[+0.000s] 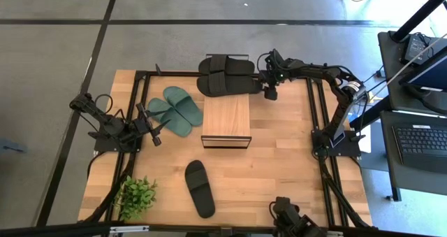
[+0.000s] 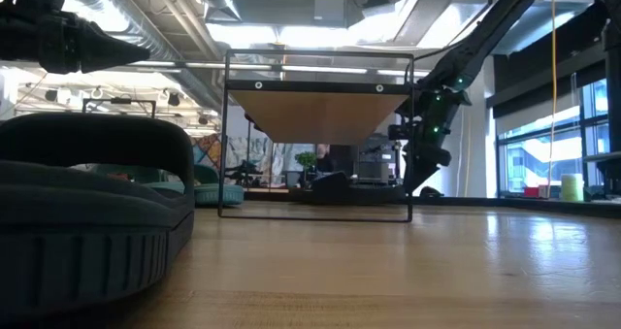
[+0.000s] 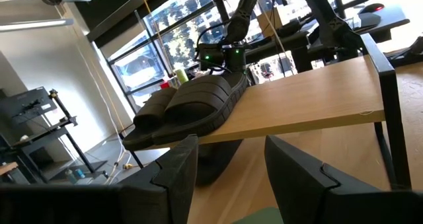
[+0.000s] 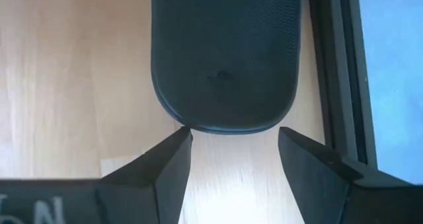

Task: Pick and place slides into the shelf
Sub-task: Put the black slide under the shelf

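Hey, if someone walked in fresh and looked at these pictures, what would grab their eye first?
Probably the black slides piled at the far end of the small wooden shelf, with the right hand open right beside them. Next, the pair of dark green slides lying left of the shelf, just ahead of the open left hand. One lone black slide lies on the near part of the table, with a small potted plant at the near left corner.

R gripper open — fingers straddle black slide heel, on table.
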You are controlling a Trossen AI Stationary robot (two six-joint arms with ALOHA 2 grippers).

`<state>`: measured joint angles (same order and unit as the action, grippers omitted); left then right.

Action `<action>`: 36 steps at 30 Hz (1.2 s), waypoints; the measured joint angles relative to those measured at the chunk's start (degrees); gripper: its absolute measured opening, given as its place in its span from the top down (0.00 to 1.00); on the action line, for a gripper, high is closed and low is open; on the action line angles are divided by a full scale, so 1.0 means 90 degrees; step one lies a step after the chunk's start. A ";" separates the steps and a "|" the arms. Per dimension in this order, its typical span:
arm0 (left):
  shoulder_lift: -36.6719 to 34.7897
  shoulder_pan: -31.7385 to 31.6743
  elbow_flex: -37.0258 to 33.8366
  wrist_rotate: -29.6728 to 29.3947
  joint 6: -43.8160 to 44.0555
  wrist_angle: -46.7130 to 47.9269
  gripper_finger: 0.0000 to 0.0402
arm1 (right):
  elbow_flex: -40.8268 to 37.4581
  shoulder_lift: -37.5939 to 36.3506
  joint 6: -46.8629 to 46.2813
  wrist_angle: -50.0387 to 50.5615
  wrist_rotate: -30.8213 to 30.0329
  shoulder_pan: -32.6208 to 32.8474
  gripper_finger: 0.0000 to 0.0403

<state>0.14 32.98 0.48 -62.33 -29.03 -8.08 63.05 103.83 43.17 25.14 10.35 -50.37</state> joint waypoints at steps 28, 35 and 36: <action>0.0000 -0.0001 0.0000 0.0000 -0.0001 0.0000 0.58 | 0.0002 0.0374 -0.0416 -0.0781 0.0058 0.0299 0.44; 0.0001 0.0001 0.0000 0.0000 -0.0001 0.0000 0.58 | 0.0002 0.0376 -0.0419 -0.0900 0.0321 0.0322 0.44; 0.0002 -0.0001 0.0000 0.0000 -0.0001 0.0000 0.58 | 0.0002 0.0376 -0.0419 -0.0926 0.0326 0.0331 0.44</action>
<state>0.16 32.97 0.48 -62.33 -29.04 -8.08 63.07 107.22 39.40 16.80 13.28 -47.39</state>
